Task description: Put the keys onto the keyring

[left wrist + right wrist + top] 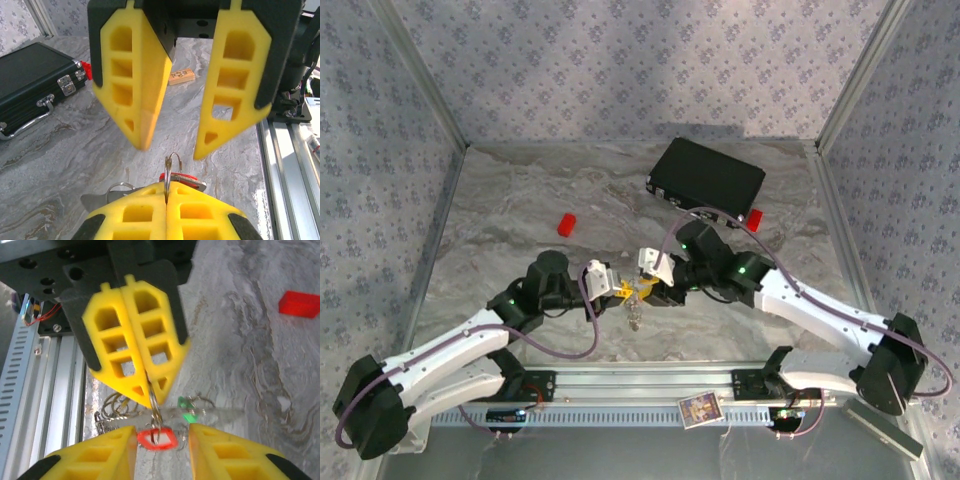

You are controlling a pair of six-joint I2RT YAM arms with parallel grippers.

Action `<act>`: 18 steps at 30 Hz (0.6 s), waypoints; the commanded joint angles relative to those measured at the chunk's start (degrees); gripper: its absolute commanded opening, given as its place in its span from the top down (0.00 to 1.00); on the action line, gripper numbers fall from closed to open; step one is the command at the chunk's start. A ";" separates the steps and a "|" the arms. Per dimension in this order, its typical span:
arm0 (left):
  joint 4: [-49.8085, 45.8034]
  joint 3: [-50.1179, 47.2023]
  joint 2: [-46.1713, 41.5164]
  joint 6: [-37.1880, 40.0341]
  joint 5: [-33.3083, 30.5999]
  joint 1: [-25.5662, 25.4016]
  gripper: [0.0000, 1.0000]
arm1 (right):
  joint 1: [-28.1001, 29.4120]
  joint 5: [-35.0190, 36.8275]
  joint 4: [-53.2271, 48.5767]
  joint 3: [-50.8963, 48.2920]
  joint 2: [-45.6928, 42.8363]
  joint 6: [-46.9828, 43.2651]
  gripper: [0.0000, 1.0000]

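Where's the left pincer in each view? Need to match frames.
Top external: left pincer at centre.
Left wrist: bottom centre, shut on a metal ring.
Right wrist: upper centre, pointing down.
Shared landmark: the open right pincer facing it.

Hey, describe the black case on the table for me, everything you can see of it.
The black case is a flat rectangular box with a matte, faintly textured lid. One long side carries silvery latches and a curved metal handle. It lies closed and flat at the far side of the marble-patterned table, right of centre, turned at an angle. A small red block sits by one corner; whether they touch is unclear.
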 commanded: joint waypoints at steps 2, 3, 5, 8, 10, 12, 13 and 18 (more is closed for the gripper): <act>8.69 -1.86 -0.49 -4.01 1.29 -0.20 1.00 | -1.08 -0.31 6.44 -4.31 -4.46 5.66 0.62; 9.31 -2.15 -0.32 -4.40 1.23 -0.22 1.00 | -1.22 -0.56 7.55 -5.41 -4.98 6.60 0.61; 9.80 -2.26 -0.10 -4.60 1.18 -0.22 1.00 | -1.30 -0.96 9.05 -6.88 -5.74 8.45 0.61; 10.72 -2.70 0.06 -5.11 0.31 -0.27 1.00 | -0.83 -0.99 10.30 -8.10 -5.62 11.19 0.60; 11.01 -2.87 0.00 -5.38 -0.11 -0.27 1.00 | 0.25 0.68 11.13 -9.28 -5.54 12.12 0.60; 11.84 -3.18 0.08 -5.73 -0.12 -0.26 1.00 | 1.27 3.51 12.21 -10.70 -5.57 12.35 0.59; 12.12 -3.31 0.14 -5.75 -0.11 -0.27 1.00 | 1.68 4.76 12.97 -11.50 -5.62 12.43 0.59; 11.94 -3.34 -0.12 -5.84 0.08 -0.27 1.00 | 1.87 5.21 15.91 -12.80 -5.32 12.61 0.57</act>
